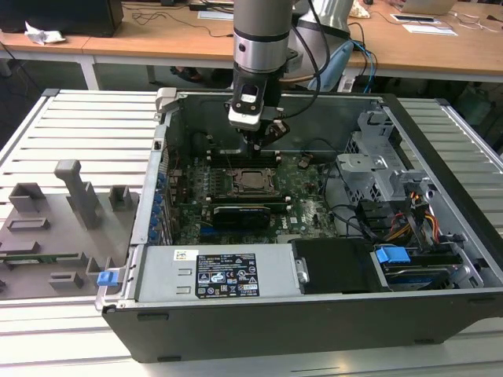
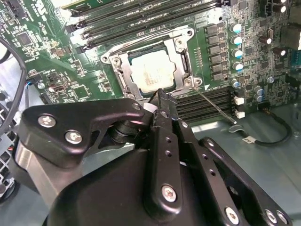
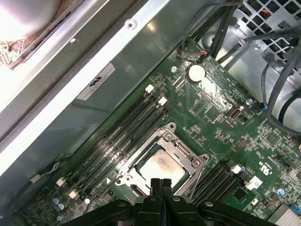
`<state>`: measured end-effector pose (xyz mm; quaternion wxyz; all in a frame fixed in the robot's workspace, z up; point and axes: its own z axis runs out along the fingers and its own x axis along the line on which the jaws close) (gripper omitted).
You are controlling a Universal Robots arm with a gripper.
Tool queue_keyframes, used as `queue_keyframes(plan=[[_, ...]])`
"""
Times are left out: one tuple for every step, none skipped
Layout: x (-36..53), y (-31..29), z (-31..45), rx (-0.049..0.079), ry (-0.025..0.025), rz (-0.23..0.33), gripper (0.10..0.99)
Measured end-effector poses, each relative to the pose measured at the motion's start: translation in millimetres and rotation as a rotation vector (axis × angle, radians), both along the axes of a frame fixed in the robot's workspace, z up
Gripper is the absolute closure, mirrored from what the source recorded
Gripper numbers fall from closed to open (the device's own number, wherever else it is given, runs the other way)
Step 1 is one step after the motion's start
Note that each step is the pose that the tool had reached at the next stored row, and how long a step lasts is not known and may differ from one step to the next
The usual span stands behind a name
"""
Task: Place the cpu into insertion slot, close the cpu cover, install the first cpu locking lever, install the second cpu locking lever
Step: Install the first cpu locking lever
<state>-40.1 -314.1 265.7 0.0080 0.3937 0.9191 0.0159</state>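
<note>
The cpu (image 3: 160, 165), a flat silver-grey square chip, lay face up in the square black insertion slot (image 1: 238, 187), edges parallel to the long black memory slots (image 3: 113, 136), beneath the lowered metal-frame cpu cover (image 2: 181, 52). At its twelve o'clock in the exterior view, the black gripper (image 1: 262, 145) hung empty, fingers together.

The cpu (image 2: 151, 70) has a dull silver-grey metal face, and the cpu cover (image 2: 181, 54) framing it is bright bare metal. The gripper (image 3: 160, 182) is matt black with shiny screw heads. The motherboard (image 3: 221, 127) looks glossy green, and the case wall (image 1: 314, 110) is smooth grey sheet metal.
</note>
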Motion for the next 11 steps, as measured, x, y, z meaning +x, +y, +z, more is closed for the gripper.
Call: queue_keyframes(plan=[[0.0, 0.0, 0.0, 0.0, 0.0, 0.006, 0.98], [0.0, 0.0, 0.0, 0.0, 0.0, 0.014, 0.98], [0.0, 0.0, 0.0, 0.0, 0.0, 0.018, 0.98], [0.0, 0.0, 0.0, 0.0, 0.0, 0.022, 0.98], [0.0, 0.0, 0.0, 0.0, -0.0001, 0.03, 0.98], [0.0, 0.0, 0.0, 0.0, 0.0, 0.035, 0.98], [0.0, 0.0, 0.0, 0.0, 0.0, 0.041, 0.98], [0.0, 0.0, 0.0, 0.0, 0.0001, 0.053, 0.98], [0.0, 0.0, 0.0, 0.0, -0.0001, 0.059, 0.98], [0.0, 0.0, 0.0, 0.0, 0.0, 0.064, 0.98], [0.0, 0.0, 0.0, 0.0, 0.0, 0.073, 0.98]])
